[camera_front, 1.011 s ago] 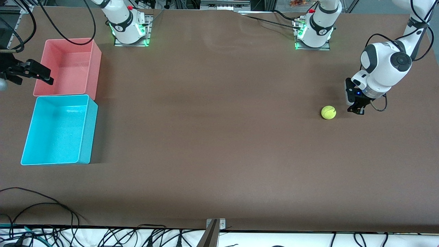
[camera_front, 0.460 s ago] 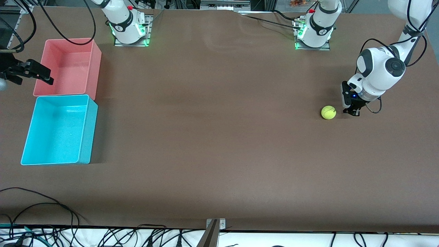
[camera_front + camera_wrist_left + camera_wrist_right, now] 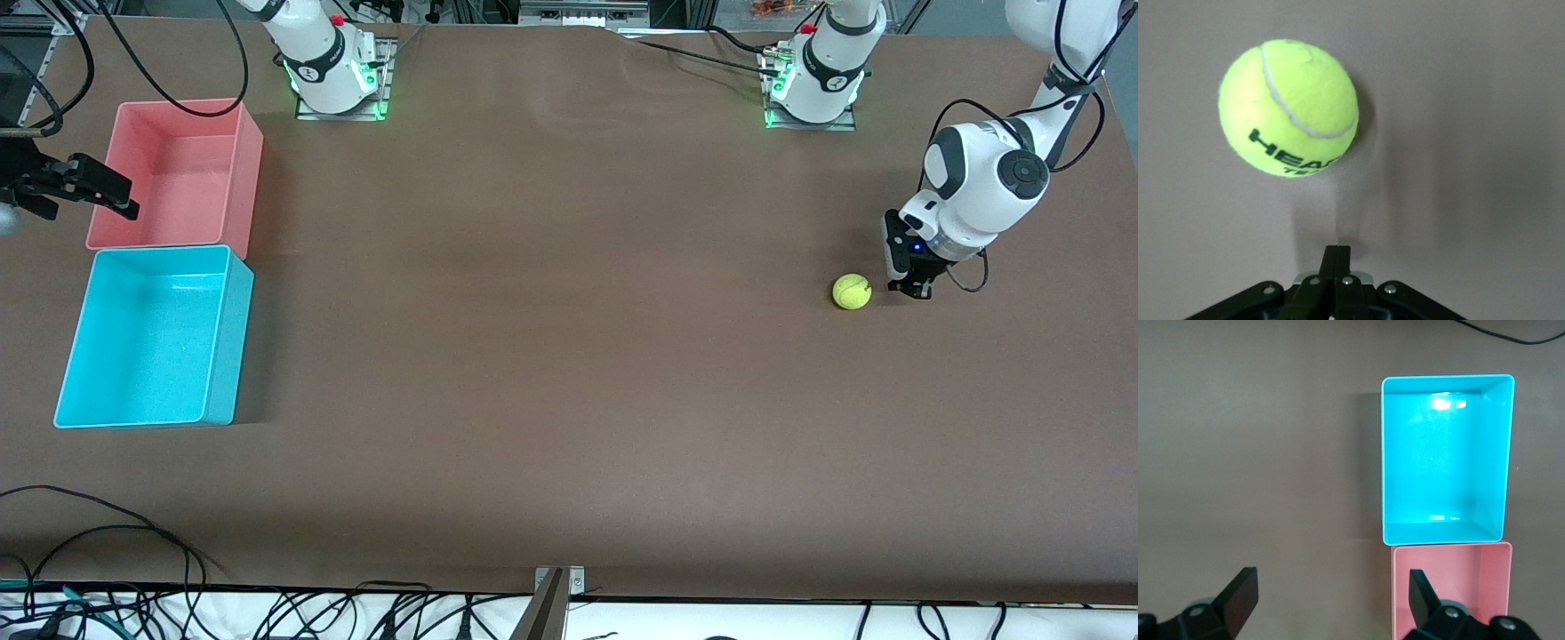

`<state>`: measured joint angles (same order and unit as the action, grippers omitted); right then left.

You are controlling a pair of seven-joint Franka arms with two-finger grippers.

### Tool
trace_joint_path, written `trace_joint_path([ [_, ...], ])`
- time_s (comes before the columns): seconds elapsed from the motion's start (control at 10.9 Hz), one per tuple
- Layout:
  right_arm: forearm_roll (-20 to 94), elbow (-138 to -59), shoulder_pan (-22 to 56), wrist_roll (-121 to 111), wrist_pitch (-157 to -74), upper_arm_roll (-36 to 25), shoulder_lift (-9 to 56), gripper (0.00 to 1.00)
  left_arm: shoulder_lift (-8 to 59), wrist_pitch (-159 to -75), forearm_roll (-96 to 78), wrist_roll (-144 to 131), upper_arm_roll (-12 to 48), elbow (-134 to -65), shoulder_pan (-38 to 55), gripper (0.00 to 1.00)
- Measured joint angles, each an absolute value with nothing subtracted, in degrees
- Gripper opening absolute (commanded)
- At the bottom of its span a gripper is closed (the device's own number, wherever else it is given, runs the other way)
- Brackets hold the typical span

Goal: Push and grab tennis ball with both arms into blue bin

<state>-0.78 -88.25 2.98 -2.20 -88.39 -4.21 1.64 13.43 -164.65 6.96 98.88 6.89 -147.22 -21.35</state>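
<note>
We find a brown table (image 3: pixel 569 373) carrying a blue bin (image 3: pixel 151 338) and, touching it on the side farther from the front camera, a pink bin (image 3: pixel 178 173), both at the right arm's end. The right gripper (image 3: pixel 1331 597) waits high over the table beside the bins, jaws spread wide and empty. At the left arm's end the left gripper (image 3: pixel 911 286) stands low just beside the tennis ball (image 3: pixel 852 291), fingers pressed together, holding nothing; the ball reads "HEAD".

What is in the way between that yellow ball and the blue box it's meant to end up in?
Nothing visible. Bare table lies between the tennis ball and the blue bin. The shut left gripper sits just beside the ball, toward the left arm's end.
</note>
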Motion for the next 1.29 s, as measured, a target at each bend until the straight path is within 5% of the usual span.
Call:
trace_joint_path([
  [0.64,-0.8,-88.3,3.0,-2.2,-88.4,-4.2,1.6,1.0,13.9,-164.7,7.0,87.1,14.5,-147.8,-18.9,0.0],
  [0.83,-0.8,-88.3,3.0,-2.2,-88.4,-4.2,1.6,1.0,14.1,-164.8,7.0,78.0,16.1,-147.8,-11.5,0.0],
  [1.1,-0.8,-88.3,3.0,-2.2,-88.4,-4.2,1.6,1.0,14.2,-164.8,7.9,53.4,17.0,-145.0,11.3,0.0],
  [1.29,-0.8,-88.3,3.0,-2.2,-88.4,-4.2,1.6,1.0,13.2,-160.9,13.0,47.0,16.5,-143.1,14.7,0.0],
])
